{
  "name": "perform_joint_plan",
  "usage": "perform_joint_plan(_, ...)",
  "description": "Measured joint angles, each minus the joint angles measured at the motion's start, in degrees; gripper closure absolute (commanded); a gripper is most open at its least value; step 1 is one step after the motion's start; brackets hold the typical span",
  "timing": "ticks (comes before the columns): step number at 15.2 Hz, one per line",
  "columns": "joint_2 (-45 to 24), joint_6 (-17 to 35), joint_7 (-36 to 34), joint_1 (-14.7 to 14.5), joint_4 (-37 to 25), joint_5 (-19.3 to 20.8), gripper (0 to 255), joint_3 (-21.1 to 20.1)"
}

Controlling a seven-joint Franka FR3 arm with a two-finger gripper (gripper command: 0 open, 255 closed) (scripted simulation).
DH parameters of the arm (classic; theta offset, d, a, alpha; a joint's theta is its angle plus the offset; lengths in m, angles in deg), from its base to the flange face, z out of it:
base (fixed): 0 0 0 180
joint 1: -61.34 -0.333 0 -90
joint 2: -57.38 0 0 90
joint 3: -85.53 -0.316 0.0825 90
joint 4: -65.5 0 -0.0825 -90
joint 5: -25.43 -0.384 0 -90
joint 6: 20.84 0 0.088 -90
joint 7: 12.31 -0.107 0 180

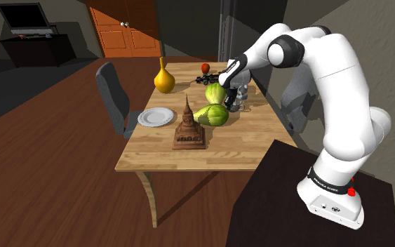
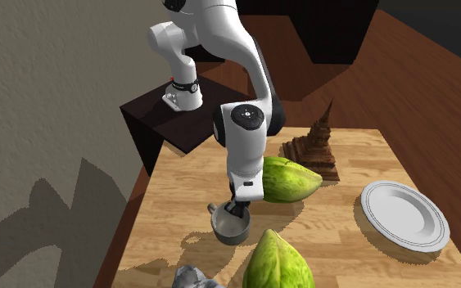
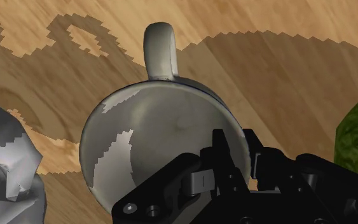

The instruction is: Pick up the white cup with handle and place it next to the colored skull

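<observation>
A grey-white cup (image 3: pixel 152 133) with a loop handle (image 3: pixel 160 51) is at the wooden table (image 2: pixel 343 245). My gripper (image 3: pixel 236 156) comes down on it from above and is shut on its rim, one finger inside and one outside, about a quarter turn round from the handle. In the second exterior view the cup (image 2: pixel 230 227) hangs under the gripper (image 2: pixel 237 209), close to the tabletop; I cannot tell if it touches. The skull (image 3: pixel 6 159), drawn grey, lies just beside the cup, and its top shows at the table's near edge (image 2: pixel 196 278). In the shoulder view the gripper (image 1: pixel 229 95) is at the table's far right.
Two green melons (image 2: pixel 290 180) (image 2: pixel 273 262) flank the cup closely. A brown tower model (image 1: pixel 189 130), a white plate (image 1: pixel 156 116) and a yellow gourd vase (image 1: pixel 163 78) stand further along the table. A chair (image 1: pixel 115 98) stands at its side. A grey wall (image 2: pixel 40 123) borders the table.
</observation>
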Motion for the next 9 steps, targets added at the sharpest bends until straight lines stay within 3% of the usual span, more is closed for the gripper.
perform_joint_plan(1,0.00,0.00,0.00,0.00,0.00,0.00,0,0.00)
perform_joint_plan(9,1.87,-1.19,-0.24,-0.35,0.62,0.41,0,0.39)
